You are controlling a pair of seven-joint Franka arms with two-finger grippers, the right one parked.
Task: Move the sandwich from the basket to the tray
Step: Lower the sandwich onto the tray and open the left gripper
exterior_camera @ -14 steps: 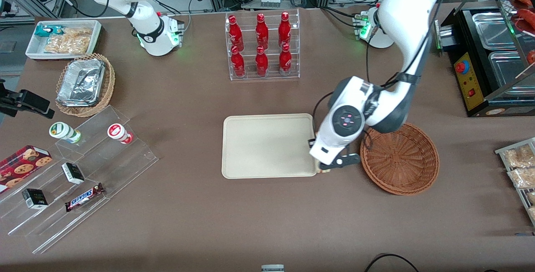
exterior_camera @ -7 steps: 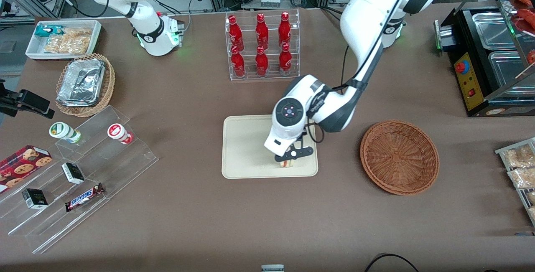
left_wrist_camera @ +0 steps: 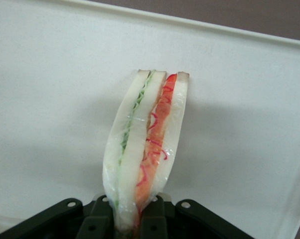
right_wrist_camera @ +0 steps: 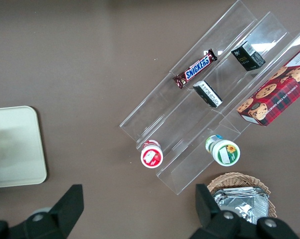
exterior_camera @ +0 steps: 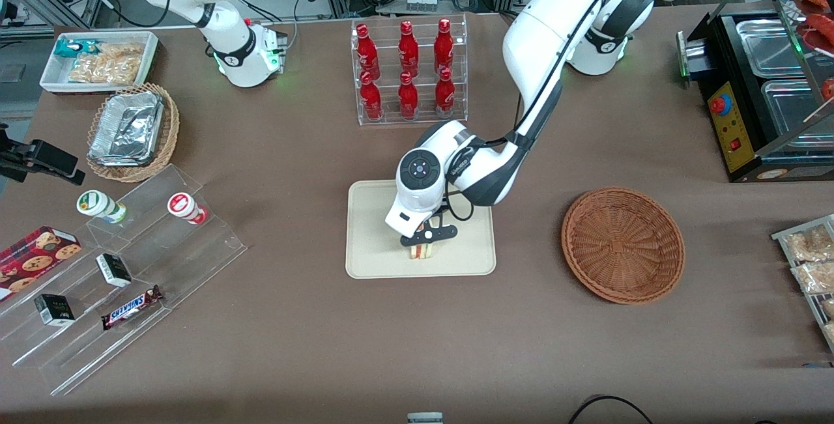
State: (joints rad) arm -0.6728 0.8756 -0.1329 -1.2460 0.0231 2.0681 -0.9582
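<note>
My left gripper (exterior_camera: 425,246) hangs over the cream tray (exterior_camera: 374,241), shut on the sandwich (exterior_camera: 422,252). Seen from the left wrist, the sandwich (left_wrist_camera: 142,144) is a clear-wrapped wedge with green and pink-red filling lines, pinched at its narrow end between the black fingers (left_wrist_camera: 155,219) of the gripper (left_wrist_camera: 126,223), with the tray surface (left_wrist_camera: 50,99) right under it. Whether the sandwich touches the tray I cannot tell. The reddish-brown wicker basket (exterior_camera: 623,245) sits beside the tray toward the working arm's end, with nothing in it.
A clear rack of red bottles (exterior_camera: 409,71) stands farther from the front camera than the tray. Toward the parked arm's end are a tiered acrylic stand with snacks (exterior_camera: 124,268), a tan basket of foil containers (exterior_camera: 132,131) and a white bin (exterior_camera: 99,60). A black appliance (exterior_camera: 762,92) stands at the working arm's end.
The left arm has carried the sandwich from beside the basket over the tray's edge to above the tray's middle, still holding it. The basket has stayed put.
</note>
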